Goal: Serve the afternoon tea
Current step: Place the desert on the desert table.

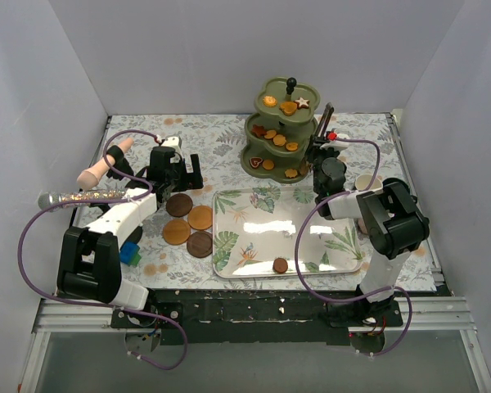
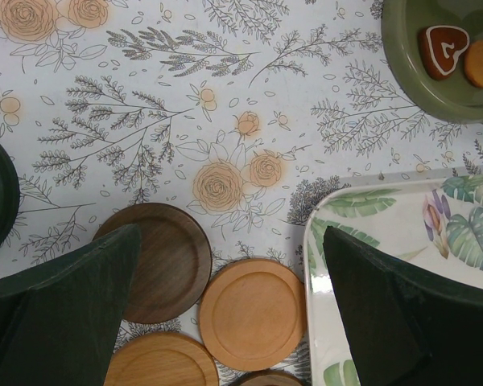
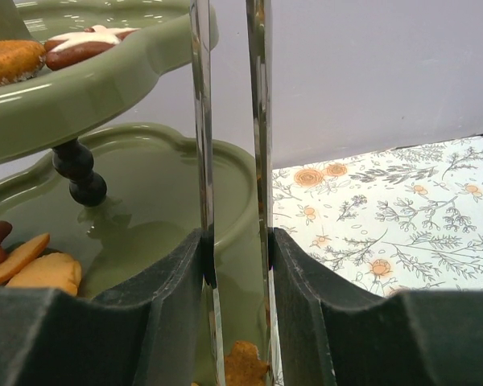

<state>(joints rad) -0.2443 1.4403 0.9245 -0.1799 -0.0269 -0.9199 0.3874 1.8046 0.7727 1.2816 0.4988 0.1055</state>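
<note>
We see the olive-green three-tier stand [image 1: 277, 88] at the far side of the worktop [image 1: 221, 139], with orange and brown biscuits [image 1: 288, 107] spread over all three tiers. One round brown biscuit [image 1: 280, 264] lies alone on the leaf-print tray [image 1: 311, 213], near its front edge, in front of the stand.

The right gripper [image 1: 319, 150] hangs just to the right of the stand, level with its lower tiers. In its wrist view this gripper [image 3: 237, 249] is clamped on a pair of metal tongs [image 3: 203, 161]. Their two arms run up close together past the stand [image 3: 80, 96], and a star-shaped orange biscuit [image 3: 243, 366] shows low down between them. Whether the tongs' tips hold anything we cannot tell.

Four brown round coasters [image 1: 188, 225] lie clustered left of the tray. The left gripper [image 1: 178, 173] hovers over the far side of the cluster, its jaws spread wide and holding nothing. From its wrist camera we see the coasters [image 2: 253, 314] between the fingers [image 2: 64, 305], with the tray's corner [image 2: 386, 217] at the right.

A white mug [image 1: 365, 180] stands beside the right arm.
</note>
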